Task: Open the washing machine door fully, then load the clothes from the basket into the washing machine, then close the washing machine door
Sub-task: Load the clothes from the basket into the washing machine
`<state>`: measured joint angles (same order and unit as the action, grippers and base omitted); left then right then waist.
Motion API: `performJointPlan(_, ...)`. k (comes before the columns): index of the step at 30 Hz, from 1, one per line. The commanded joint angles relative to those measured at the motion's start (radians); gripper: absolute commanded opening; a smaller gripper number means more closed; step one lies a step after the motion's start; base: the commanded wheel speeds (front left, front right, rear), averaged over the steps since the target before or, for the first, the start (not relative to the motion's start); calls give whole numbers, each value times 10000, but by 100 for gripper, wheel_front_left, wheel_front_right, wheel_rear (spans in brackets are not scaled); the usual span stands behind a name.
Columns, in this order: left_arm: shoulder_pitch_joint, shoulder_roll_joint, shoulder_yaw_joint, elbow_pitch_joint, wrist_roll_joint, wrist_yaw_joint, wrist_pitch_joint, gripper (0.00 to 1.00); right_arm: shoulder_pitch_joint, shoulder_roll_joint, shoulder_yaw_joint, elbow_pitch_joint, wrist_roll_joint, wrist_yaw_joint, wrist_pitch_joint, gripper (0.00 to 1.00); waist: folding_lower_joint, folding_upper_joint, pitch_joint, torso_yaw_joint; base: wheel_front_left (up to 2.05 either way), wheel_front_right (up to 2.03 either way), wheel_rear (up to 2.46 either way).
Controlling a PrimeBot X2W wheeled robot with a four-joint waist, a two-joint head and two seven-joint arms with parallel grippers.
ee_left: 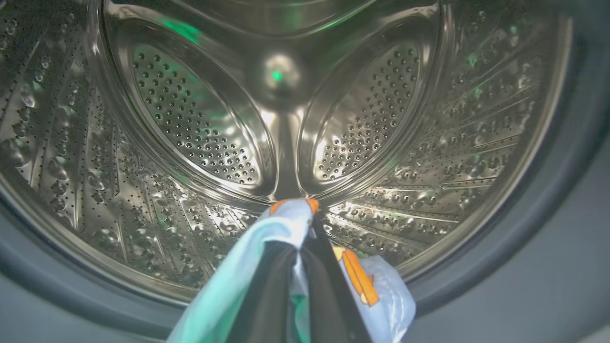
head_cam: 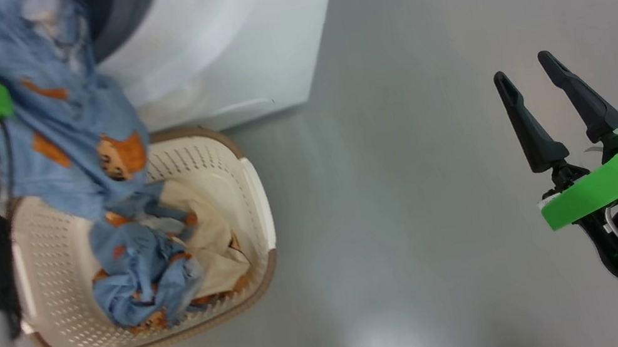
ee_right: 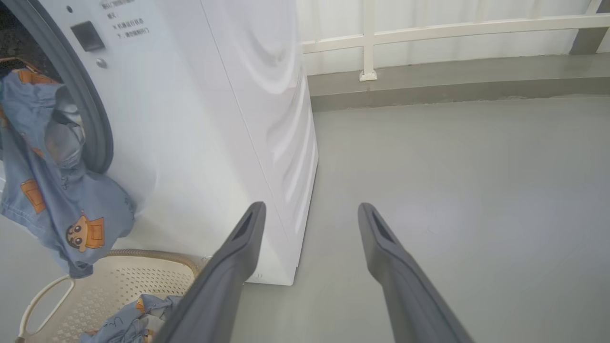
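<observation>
Garment [head_cam: 63, 115] of light blue with orange figures, pinched in the closed left gripper [ee_left: 305, 238] at the mouth of the washing machine's [head_cam: 235, 40] steel drum [ee_left: 200, 128] and hanging down over the basket [head_cam: 255, 208], more clothes [head_cam: 142, 273] heaped inside; right gripper [head_cam: 523, 67] spread wide, empty, over grey floor [head_cam: 412, 181], well apart.

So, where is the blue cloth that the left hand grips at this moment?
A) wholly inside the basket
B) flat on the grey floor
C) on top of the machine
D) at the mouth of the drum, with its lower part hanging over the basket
D: the left hand is shut on the blue cloth right at the steel drum, and in the head view the cloth trails down over the basket.
</observation>
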<state>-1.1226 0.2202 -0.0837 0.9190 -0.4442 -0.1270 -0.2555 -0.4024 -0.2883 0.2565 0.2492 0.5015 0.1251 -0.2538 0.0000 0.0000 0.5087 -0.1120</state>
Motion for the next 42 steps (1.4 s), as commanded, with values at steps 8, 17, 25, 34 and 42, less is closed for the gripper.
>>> performJointPlan(8,-1546,1154,520,77,618,-27,-63,0,150,152,-191,-584,-217,56,-80,100,0,0,1754,-901,0,0,0)
performJointPlan(17,-2141,1575,1581,-2022,1501,37,-63,0,99,400,-290,-776,-278,56,-80,100,0,0,2178,-1181,0,0,0)
performJointPlan(25,-1986,1394,2453,-2609,1824,-15,-63,25,91,642,-360,-807,-369,56,-80,100,0,0,2319,-1265,0,0,0)
performJointPlan(34,-2403,1378,1532,1161,1322,-33,1016,100,26,637,-282,-608,-313,56,-80,100,0,0,1929,-1204,0,0,0)
performJointPlan(42,-2303,1354,644,1888,462,-35,966,100,-81,642,-210,-541,-278,56,-80,100,0,0,1430,-1044,0,0,0)
